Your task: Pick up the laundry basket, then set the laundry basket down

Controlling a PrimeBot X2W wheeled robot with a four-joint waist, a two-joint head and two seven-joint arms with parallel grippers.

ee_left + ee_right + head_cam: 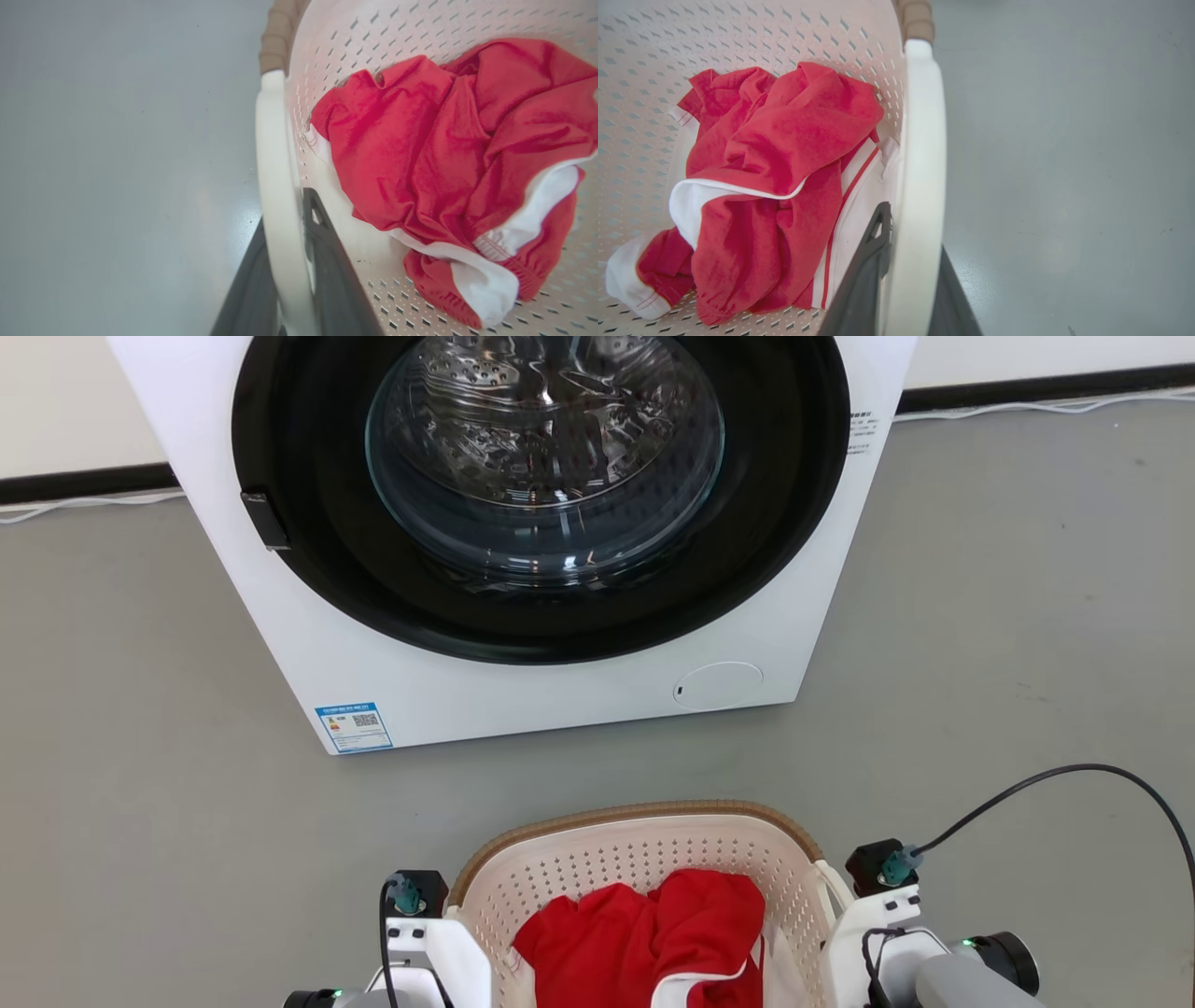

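Observation:
The laundry basket (pixel 644 855) is cream-white and perforated with a brown woven-look rim (pixel 635 813), and it sits low in the head view between my two wrists. My left gripper (pixel 286 211) is shut on the basket's white left handle (pixel 273 154), one dark finger inside the wall and one outside. My right gripper (pixel 913 228) grips the white right handle (pixel 924 121) the same way. A crumpled red garment with white trim (pixel 644 933) lies inside. I cannot tell whether the basket's base touches the floor.
A white front-loading washing machine (pixel 523 700) with its round glass door (pixel 546 457) shut stands just beyond the basket. Grey floor (pixel 140 784) spreads to both sides. A black cable (pixel 1074 775) arcs from my right wrist.

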